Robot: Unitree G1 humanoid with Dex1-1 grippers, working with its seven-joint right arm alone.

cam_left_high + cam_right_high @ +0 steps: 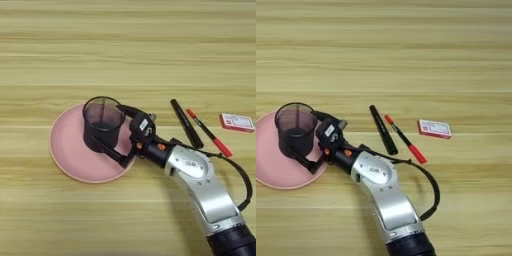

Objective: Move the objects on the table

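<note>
**Right gripper at the cup on the plate**

The silver forearm enters from the picture's 5 o'clock corner and slants up toward 10 o'clock, ending in a black wrist with orange marks and a black cable looping along its right side. The gripper reaches over the 3 o'clock rim of the plate. Its two black fingers are spread wide: one finger lies at the cup's 2 o'clock side near the rim, the other runs along the cup's base at 5 o'clock. Both lie against or just beside the cup; whether they press on it cannot be told.

The cup stands upright, mouth up, on the plate's upper right part, toward 1 o'clock from the plate's centre. The plate lies flat on the table, left of centre.

At 3 o'clock from the cup, well apart from the plate, lie two slim things side by side: a black stick and the pen. Both have their long axes running from 11 o'clock to 5 o'clock; the pen shows a red tip at its upper end and a longer red section at its lower end. A small red-and-white box lies flat further toward 3 o'clock.
</note>
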